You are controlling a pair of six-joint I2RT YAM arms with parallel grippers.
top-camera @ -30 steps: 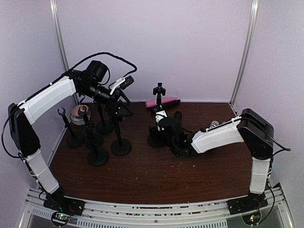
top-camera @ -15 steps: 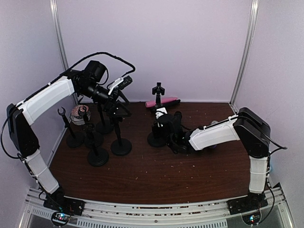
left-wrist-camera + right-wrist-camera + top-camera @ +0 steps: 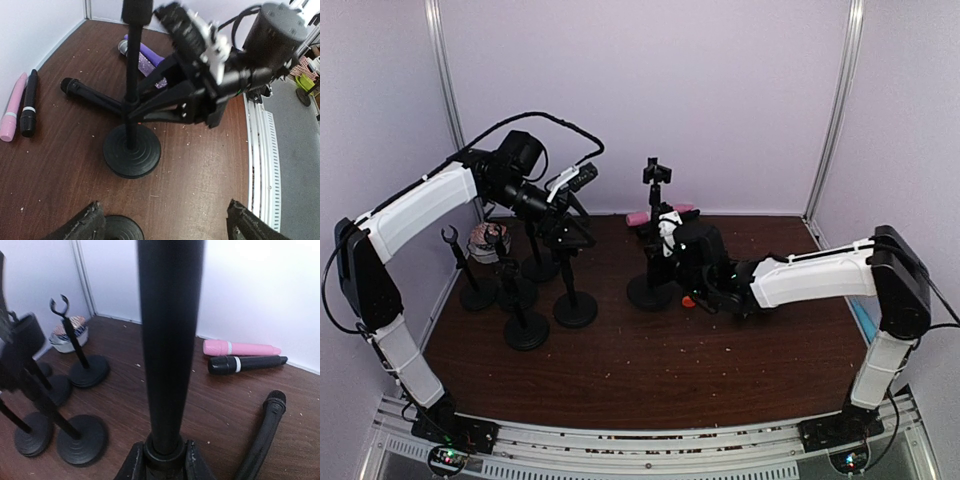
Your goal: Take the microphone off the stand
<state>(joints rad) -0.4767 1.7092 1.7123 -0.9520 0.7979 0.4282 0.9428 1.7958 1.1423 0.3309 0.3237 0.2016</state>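
From above, the left gripper (image 3: 568, 222) is seen with jaws spread wide at the head of a stand (image 3: 575, 308) in the left cluster, while the right gripper (image 3: 660, 240) is clamped on the upright central stand (image 3: 650, 292). In the left wrist view, nothing is shown between the spread fingers (image 3: 92, 220). In the right wrist view, a dark tilted cylinder, taken to be the microphone (image 3: 22, 337), is seen at the lower right, nearest the right jaw.

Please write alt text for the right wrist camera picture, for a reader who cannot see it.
A black stand pole fills the centre, with the right gripper closed on its lower collar. Behind it, a pink microphone and a black microphone lie side by side on the brown table.
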